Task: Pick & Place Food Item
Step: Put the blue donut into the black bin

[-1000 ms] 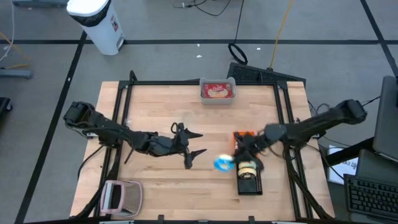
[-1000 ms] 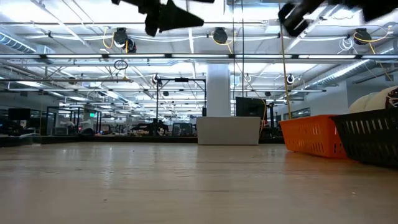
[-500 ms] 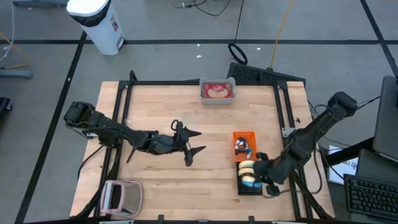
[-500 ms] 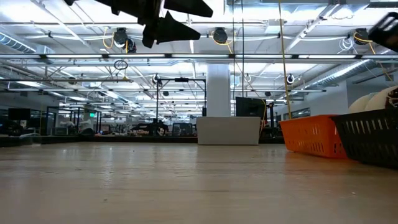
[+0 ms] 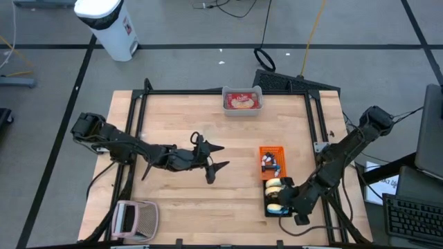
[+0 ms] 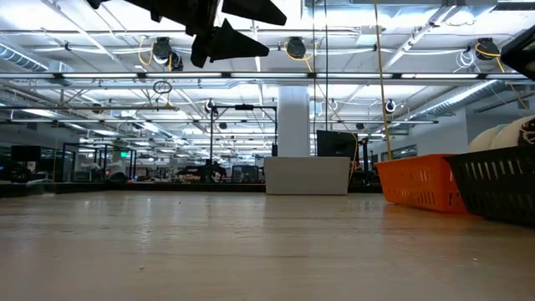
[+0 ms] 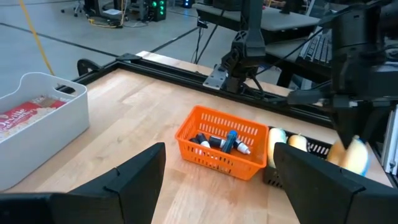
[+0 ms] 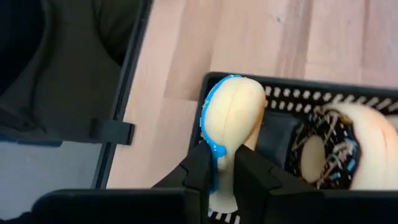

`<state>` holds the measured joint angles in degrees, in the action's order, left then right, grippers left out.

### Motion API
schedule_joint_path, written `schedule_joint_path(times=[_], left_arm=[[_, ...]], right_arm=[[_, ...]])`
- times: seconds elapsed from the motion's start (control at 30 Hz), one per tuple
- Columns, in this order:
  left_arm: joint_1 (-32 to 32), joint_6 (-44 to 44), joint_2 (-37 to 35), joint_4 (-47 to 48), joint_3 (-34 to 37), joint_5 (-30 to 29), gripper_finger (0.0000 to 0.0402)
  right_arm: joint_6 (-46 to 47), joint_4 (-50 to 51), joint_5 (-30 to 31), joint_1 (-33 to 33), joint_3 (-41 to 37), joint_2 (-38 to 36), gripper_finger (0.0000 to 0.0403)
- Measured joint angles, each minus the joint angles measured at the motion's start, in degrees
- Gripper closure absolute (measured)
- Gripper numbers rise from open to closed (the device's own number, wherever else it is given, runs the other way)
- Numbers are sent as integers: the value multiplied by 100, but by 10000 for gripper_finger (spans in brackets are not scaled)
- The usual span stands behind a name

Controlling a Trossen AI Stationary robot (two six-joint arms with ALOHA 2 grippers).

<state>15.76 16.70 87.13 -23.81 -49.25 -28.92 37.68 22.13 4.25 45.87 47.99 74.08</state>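
A pale doughnut with blue icing (image 8: 231, 115) stands on edge between the fingers of my right gripper (image 8: 225, 165), which is shut on it over the black basket (image 8: 292, 93) at the table's near right (image 5: 278, 206). A chocolate-iced doughnut (image 8: 329, 149) lies in that basket. The left wrist view shows the held doughnut (image 7: 352, 155) under the right arm. My left gripper (image 5: 212, 163) hangs open above the table's middle, with nothing between its fingers (image 7: 134, 180). My right gripper pinches the doughnut's lower rim (image 8: 225, 152) between its two fingers, one on each flat face. The fingers slant down from the table's right side. The doughnut stands on edge above the black basket's end; whether it touches the basket I cannot tell.
An orange basket (image 5: 271, 160) of small tubes sits just beyond the black one. A white bin (image 5: 242, 101) with a red packet stands at the far edge. A pink-and-grey object (image 5: 135, 218) lies at the near left corner. Bare wood lies between the arms.
My right gripper has swung from the table's middle right toward the near right corner, tipping downward, and has carried the blue-iced doughnut from left of the baskets to over the black basket.
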Motion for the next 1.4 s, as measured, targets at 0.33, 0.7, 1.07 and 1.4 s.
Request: schedule_joint_path(times=[0.33,0.7,1.07,1.4], left_arm=[[-36,-2,0,49,0,32,103],[-32,34,0,189,0,48,106],[-32,50,0,227,0,50,107],[-32,146,0,227,0,52,103]], right_arm=[[-584,-89,107,0,0,-2,333],[-697,-84,916,-2,-118,-3,252],[-370,-32,896,0,-138,-4,221],[-582,278,921,-13,-138,-8,231]])
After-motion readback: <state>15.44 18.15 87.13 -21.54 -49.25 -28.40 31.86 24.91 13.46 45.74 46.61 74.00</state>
